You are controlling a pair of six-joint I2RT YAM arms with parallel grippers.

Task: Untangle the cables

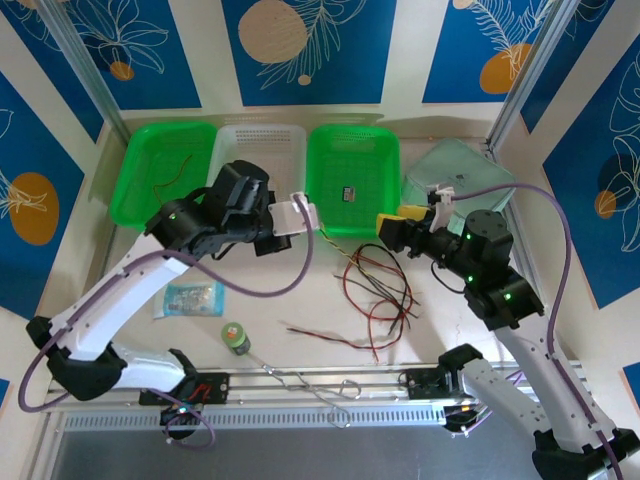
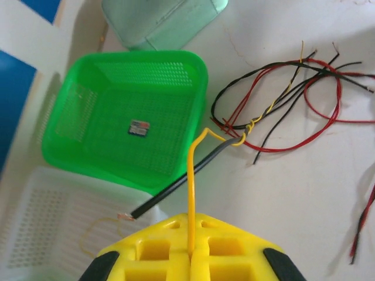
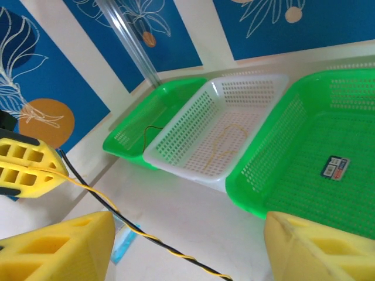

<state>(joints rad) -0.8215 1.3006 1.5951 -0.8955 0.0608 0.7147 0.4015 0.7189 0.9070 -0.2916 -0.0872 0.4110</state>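
The cables (image 1: 380, 290) lie as a loose tangle of red, black and yellow wires on the table right of centre, and they also spread across the table (image 2: 281, 99) ahead of my left gripper. My left gripper (image 2: 191, 221) is shut on a yellow cable (image 2: 190, 175) that rises from its pads and twists round a black cable (image 2: 176, 188). It hovers by the right green tray (image 1: 305, 212). My right gripper (image 3: 187, 234) is open, and the twisted yellow-and-black strand (image 3: 146, 237) runs ahead of its fingers (image 3: 64, 249) without touching them. From above it is beside the tangle (image 1: 392, 228).
Along the back stand a green tray (image 1: 165, 170), a white tray (image 1: 262, 150) holding a thin tan wire (image 3: 225, 143), and a second green tray (image 1: 352, 175) with a small card (image 1: 349, 194). A teal box (image 1: 455, 170), a packet (image 1: 190, 298), a green disc (image 1: 236, 338) and silver wire (image 1: 310, 385) lie around.
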